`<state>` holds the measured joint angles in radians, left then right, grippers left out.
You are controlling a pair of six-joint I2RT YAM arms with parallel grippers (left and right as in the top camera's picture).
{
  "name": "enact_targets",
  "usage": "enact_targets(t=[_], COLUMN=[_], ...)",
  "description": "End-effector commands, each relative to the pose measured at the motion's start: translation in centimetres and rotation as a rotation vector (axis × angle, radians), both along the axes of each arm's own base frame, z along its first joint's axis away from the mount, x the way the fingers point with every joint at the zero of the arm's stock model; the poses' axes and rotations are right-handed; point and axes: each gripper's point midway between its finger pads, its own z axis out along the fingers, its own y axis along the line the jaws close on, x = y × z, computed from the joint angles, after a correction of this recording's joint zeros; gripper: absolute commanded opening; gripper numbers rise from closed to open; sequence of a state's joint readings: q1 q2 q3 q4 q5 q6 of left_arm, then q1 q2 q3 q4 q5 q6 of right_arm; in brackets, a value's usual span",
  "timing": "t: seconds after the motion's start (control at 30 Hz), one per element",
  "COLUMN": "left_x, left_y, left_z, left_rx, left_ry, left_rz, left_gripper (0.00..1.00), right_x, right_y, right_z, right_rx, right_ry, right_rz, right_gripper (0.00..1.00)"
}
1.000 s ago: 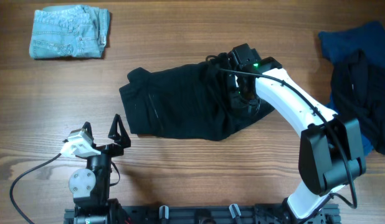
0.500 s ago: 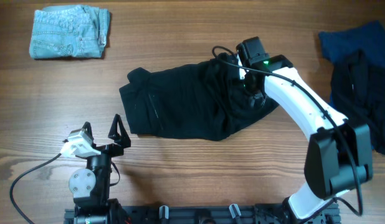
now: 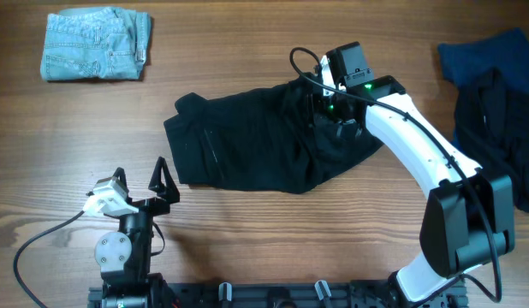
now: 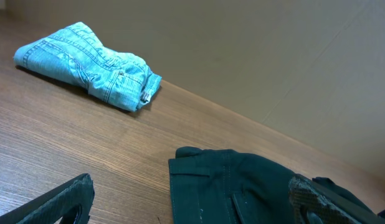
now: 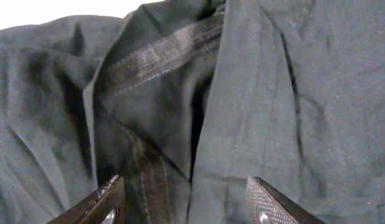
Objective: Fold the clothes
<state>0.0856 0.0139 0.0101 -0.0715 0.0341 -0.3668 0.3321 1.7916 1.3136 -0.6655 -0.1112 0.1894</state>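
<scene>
Right gripper (image 3: pixel 335 120): since the earlier overhead frame it has shifted slightly toward the far edge of the right end of the black shorts (image 3: pixel 247 141), and its jaws, then closed on the cloth, now stand apart with nothing between them; in the wrist view (image 5: pixel 183 190) the fingertips hang just above rumpled fabric and a stitched band. Left gripper (image 3: pixel 140 178): parked near the front of the table (image 3: pixel 247 231), jaws spread wide and empty, well apart from the shorts. Item, black shorts: centre of the table, lying roughly flat and lengthwise left to right, left end squared, right end bunched and creased under the right arm. Item, pale-blue denim shorts (image 3: pixel 95 44): far left corner, already in a compact bundle. Item, dark blue and black garments (image 3: pixel 496 111): heaped at the right edge, unfolded. Handling, judged: the shorts look light, limp and thin, unlikely to slip on wood but sure to sag and drag when lifted by a single point; no fragility. Best hold, judged: pinch at a stitched edge or corner, where doubled cloth gives the fingers bulk, preferably two corners of one end at once so the panel carries over flat rather than twisting.
</scene>
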Motion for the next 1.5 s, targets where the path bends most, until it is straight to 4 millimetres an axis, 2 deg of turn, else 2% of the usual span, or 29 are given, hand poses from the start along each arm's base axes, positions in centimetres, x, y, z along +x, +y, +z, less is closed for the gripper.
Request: enact_targets(t=[0.0,0.33,0.43,0.53,0.67,0.83,0.97,1.03,1.17,1.37,1.47], left_x=[0.0,0.0,0.0,0.0,0.0,0.0,0.0,0.0,0.0,0.0,0.0], left_y=[0.3,0.3,0.3,0.3,0.3,0.3,0.3,0.3,0.3,0.3,0.3], left_z=[-0.2,-0.2,-0.2,-0.2,-0.2,-0.2,-0.2,-0.2,-0.2,-0.2,-0.2], left_rx=[0.02,0.02,0.02,0.02,0.02,0.02,0.02,0.02,0.02,0.02,0.02], left_ry=[0.003,0.003,0.003,0.003,0.003,0.003,0.003,0.003,0.003,0.003,0.003], left_rz=[0.014,0.014,0.014,0.014,0.014,0.014,0.014,0.014,0.014,0.014,0.014], left_gripper=[1.0,1.0,1.0,1.0,1.0,1.0,1.0,1.0,1.0,1.0,1.0], right_x=[0.3,0.7,0.9,1.2,1.3,1.3,1.2,1.1,0.9,0.8,0.7], right_y=[-0.1,-1.0,-0.9,-1.5,-1.8,-1.8,-1.8,-1.8,-1.0,-0.4,-0.6], right_z=[-1.8,-5.3,-5.4,-5.4,-5.4,-5.4,-5.5,-5.6,-5.6,-5.7,-6.5], right_rx=[-0.067,-0.133,-0.134,-0.16,-0.179,-0.178,-0.18,-0.177,-0.146,-0.208,-0.229], right_ry=[0.017,0.061,0.055,0.04,0.037,0.036,0.039,0.043,0.052,0.021,0.028], right_rz=[-0.042,-0.092,-0.095,-0.107,-0.114,-0.115,-0.115,-0.123,-0.124,-0.131,-0.154], right_gripper=[0.63,0.61,0.54,0.51,0.38,0.34,0.24,0.25,0.54,0.56,0.56])
